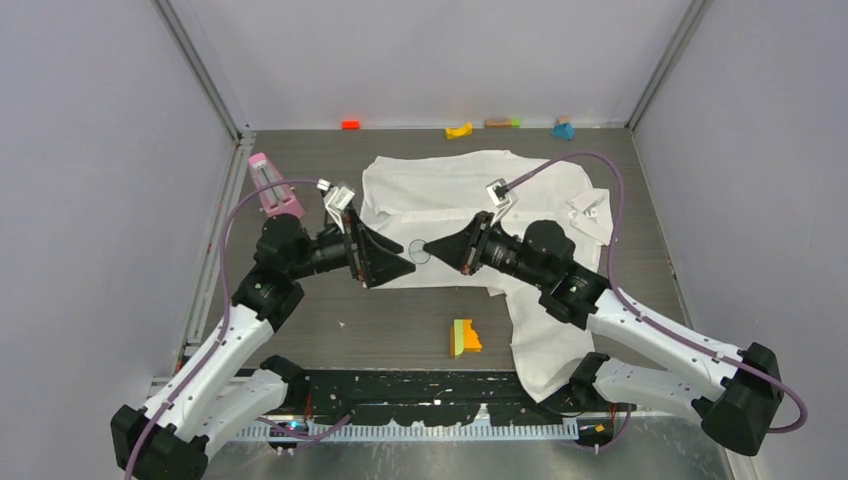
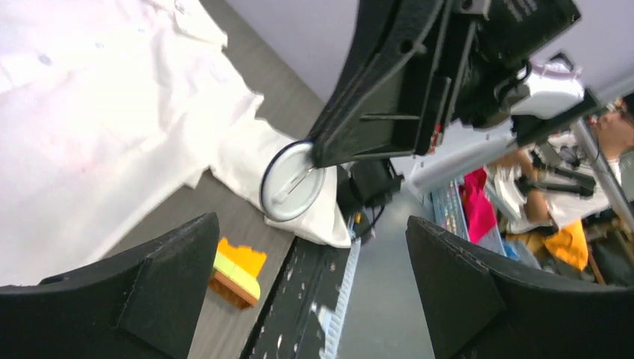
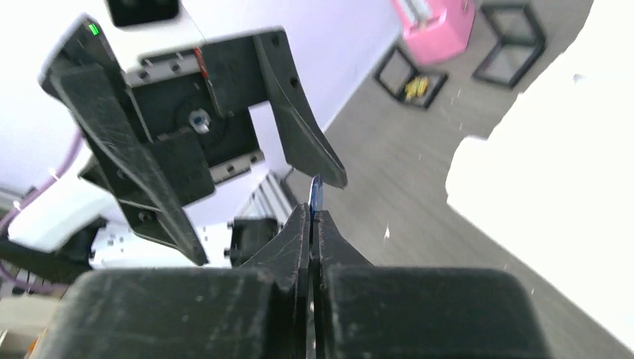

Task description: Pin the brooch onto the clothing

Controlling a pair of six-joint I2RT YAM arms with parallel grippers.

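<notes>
Right gripper (image 3: 310,215): jaws pressed together, pinching the brooch (image 3: 315,194) by its rim. From the right wrist only a thin blue edge shows above the fingertips.

Left gripper (image 2: 312,223): jaws spread wide and holding nothing. Its fingers (image 2: 149,299) stand either side of the brooch without touching it. The two grippers face each other tip to tip.

Brooch, left wrist view: a round disc with a dark rim, pale face toward the camera, a thin bar across it. It hangs from the tip of the right gripper, clear of the left fingers.

Brooch, top view: it reads as a small dark ring between the two gripper tips, over the near-left part of the shirt (image 1: 470,195). Whether it touches the fabric or is held just above it cannot be judged from this angle; the left wrist view suggests it is raised.

Shirt: white, spread on the table (image 1: 400,320), with one part trailing toward the near edge by the right arm.

Other items: an orange and yellow block (image 1: 463,337) lies on the table near the shirt's near-left edge, apart from it. A pink box (image 1: 272,188) stands at the left. Two black cube frames (image 3: 407,75) sit beside the box in the right wrist view. Several small coloured blocks (image 1: 459,130) lie along the far edge.
</notes>
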